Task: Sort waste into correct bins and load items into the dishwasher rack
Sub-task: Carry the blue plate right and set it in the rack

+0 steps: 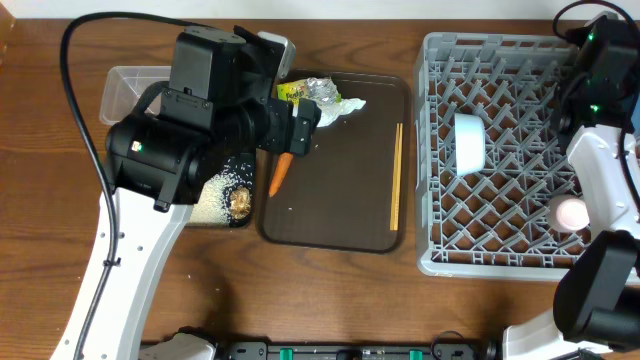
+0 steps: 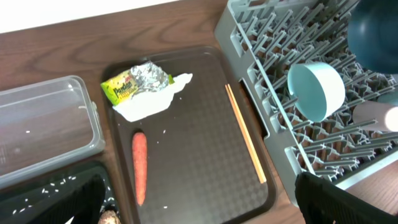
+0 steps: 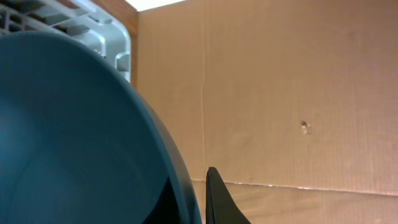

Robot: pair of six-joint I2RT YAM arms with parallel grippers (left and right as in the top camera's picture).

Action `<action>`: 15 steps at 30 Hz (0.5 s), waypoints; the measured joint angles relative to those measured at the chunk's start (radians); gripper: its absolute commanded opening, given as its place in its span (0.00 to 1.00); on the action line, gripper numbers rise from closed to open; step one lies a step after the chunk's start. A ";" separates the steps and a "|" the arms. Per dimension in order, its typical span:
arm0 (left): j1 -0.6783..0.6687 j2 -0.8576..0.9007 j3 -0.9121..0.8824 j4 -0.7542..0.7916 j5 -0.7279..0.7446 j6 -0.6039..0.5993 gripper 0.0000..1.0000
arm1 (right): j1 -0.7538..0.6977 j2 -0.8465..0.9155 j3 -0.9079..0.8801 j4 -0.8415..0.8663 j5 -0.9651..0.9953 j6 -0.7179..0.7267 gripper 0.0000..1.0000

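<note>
Over the rack [image 1: 520, 232], right gripper [image 3: 206, 200] pinching dark-blue plate [image 3: 74, 137], left gripper [image 1: 300, 128] spread above tray [image 1: 340, 195]

On your tray [image 2: 199, 155], the carrot [image 2: 139, 167] lies left, the chopsticks [image 2: 245, 134] right, the napkin [image 2: 146, 106] behind; the rack [image 2: 267, 43] stands right, a cup [image 2: 317, 90] inside.

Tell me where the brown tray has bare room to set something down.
Bare: middle of the brown tray, between the carrot and the chopsticks. Crowded: its far edge, where foil, wrapper and napkin bunch together.
</note>
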 measured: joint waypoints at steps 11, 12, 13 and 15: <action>0.000 0.000 0.000 -0.015 0.000 0.000 0.98 | 0.047 0.012 0.006 -0.100 0.004 0.059 0.99; 0.000 0.000 0.000 -0.014 0.000 0.000 0.98 | 0.059 0.012 0.006 -0.117 0.004 0.080 0.99; 0.000 0.000 0.000 -0.015 0.000 0.000 0.98 | 0.073 0.012 0.006 -0.138 0.003 0.109 0.99; 0.000 0.000 0.000 -0.015 0.000 0.000 0.98 | 0.100 0.012 0.006 -0.181 0.002 0.165 0.99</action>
